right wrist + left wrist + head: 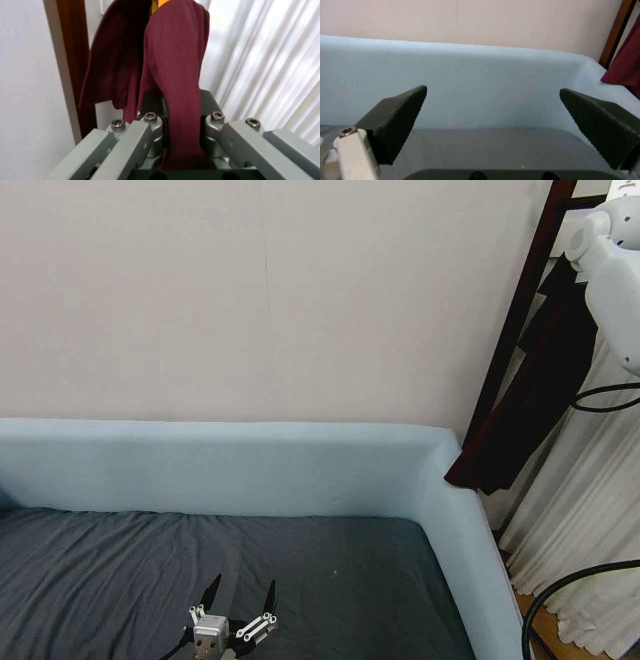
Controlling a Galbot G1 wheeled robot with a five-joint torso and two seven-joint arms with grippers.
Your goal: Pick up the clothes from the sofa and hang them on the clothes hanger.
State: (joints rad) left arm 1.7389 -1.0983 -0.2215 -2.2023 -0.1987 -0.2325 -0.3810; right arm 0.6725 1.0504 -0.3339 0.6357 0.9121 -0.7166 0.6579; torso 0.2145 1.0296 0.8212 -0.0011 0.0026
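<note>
Maroon garment (530,390) hangs long axis vertical by the rack post (515,320), far right, off the sofa (250,470). Right gripper (180,108) is nearer, jaws closed on the garment's lower strip, cloth rising straight from them. Left gripper (243,588) spread wide, empty, low over the seat

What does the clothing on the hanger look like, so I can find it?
Find the pale blue sofa, then look past its right end to the dark wooden pole. The dark red cloth garment hangs there, the only red thing beside the white curtains.
</note>
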